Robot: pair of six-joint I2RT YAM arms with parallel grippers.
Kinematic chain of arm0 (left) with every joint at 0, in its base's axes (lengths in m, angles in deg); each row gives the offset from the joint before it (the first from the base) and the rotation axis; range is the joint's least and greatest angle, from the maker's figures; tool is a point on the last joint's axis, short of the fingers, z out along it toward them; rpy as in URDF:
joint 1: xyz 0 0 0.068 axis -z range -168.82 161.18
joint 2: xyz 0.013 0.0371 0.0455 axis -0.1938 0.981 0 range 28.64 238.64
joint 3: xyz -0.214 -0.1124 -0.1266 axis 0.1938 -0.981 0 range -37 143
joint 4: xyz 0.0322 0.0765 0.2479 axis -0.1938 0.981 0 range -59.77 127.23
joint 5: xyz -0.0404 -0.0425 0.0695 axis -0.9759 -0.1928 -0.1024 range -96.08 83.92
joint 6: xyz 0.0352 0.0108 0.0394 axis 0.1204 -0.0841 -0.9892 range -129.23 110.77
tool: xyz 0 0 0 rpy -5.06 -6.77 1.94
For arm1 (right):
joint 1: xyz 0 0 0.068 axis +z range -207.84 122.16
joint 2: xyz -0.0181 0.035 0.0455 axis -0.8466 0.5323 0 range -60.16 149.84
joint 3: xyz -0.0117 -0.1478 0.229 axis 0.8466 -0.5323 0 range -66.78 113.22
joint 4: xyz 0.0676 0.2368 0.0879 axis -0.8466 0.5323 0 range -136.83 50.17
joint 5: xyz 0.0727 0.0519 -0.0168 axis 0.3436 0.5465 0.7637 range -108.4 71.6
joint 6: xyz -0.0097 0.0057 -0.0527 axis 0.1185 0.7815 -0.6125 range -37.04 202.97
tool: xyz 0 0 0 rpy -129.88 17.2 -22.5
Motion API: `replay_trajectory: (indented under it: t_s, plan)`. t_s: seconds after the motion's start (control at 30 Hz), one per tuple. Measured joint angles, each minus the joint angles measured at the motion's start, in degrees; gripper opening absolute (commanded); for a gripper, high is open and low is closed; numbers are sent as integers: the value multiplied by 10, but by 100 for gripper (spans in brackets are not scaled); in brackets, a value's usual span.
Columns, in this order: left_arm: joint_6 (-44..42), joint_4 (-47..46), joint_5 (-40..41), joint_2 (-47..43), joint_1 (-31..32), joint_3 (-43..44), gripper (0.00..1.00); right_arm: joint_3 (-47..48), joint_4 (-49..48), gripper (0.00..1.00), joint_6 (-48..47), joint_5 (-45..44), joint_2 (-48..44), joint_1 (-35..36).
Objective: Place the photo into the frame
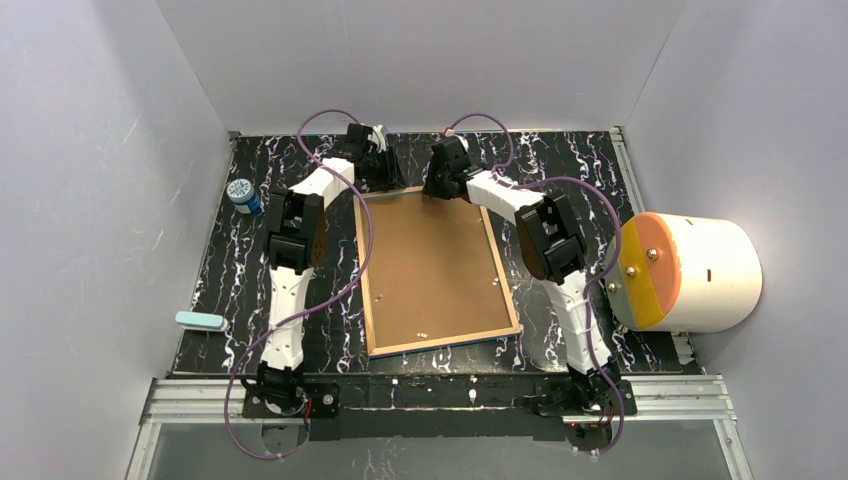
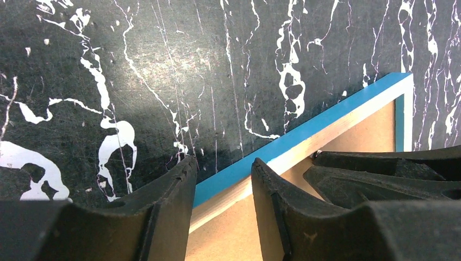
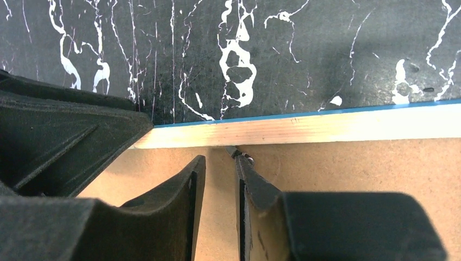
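black marbled table [image 1: 430, 350], frame [image 1: 440, 345], perhaps tin [image 1: 243, 195]

Both arms crowd the frame's [image 1: 372, 300] 12 o'clock edge. A white drum [image 1: 700, 272] blocks 3 o'clock; a tin [image 1: 242, 195] stands at 10 o'clock, an eraser [image 1: 200, 320] at 8.

Desk [image 1: 250, 290] w/ black mat, white marble veining, scratched. Plain pale grey-lilac walls [image 1: 90, 150] on left, back & right, enclosing it. Alu rail [image 1: 430, 398] along near edge, another on right side. Light even, soft glare patch on mat in left wrist view. No windows visible.
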Motion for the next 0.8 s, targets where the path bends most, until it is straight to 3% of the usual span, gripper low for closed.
replay_trajectory:
  t_s: [0.33,0.63,0.8]
  plan:
    - [13,-28,-3,-10,-2,-24,43,17,9,46,62,-25,8,5]
    - [32,83,1,-1,-10,66,61,-51,-13,48,57,22,-44,-33]
    - [54,103,8,-18,-31,57,66,-90,-22,47,56,81,-97,-69]
